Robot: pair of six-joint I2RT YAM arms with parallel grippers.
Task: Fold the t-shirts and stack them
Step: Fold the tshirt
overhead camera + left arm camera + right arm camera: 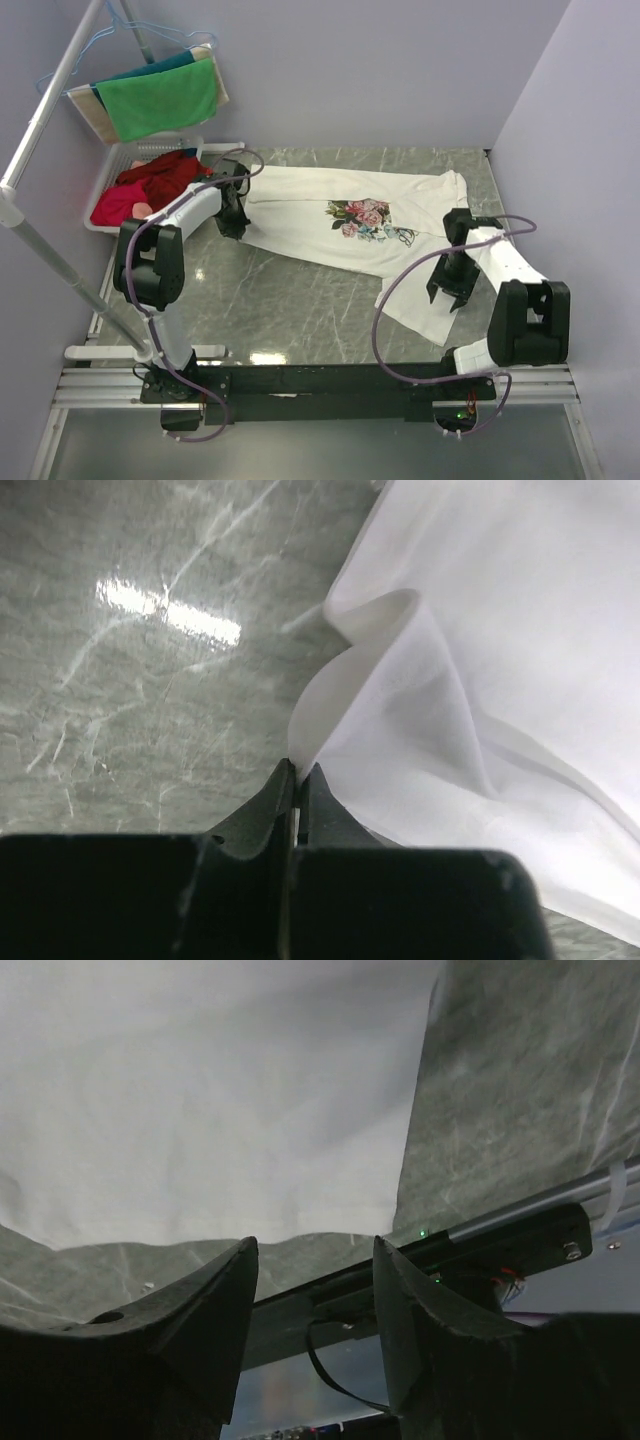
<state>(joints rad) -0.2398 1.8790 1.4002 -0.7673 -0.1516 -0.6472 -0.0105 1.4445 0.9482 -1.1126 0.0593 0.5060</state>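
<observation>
Left claw [298,772] pinched shut on t-shirt [480,680] edge; right claw [315,1260] open. Cloth looks light, limp; grab hems.

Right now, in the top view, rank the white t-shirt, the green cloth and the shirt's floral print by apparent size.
1. t-shirt, by far the largest.
2. green cloth; it hangs raised, so nearness may flatter it.
3. floral print, smallest.
</observation>
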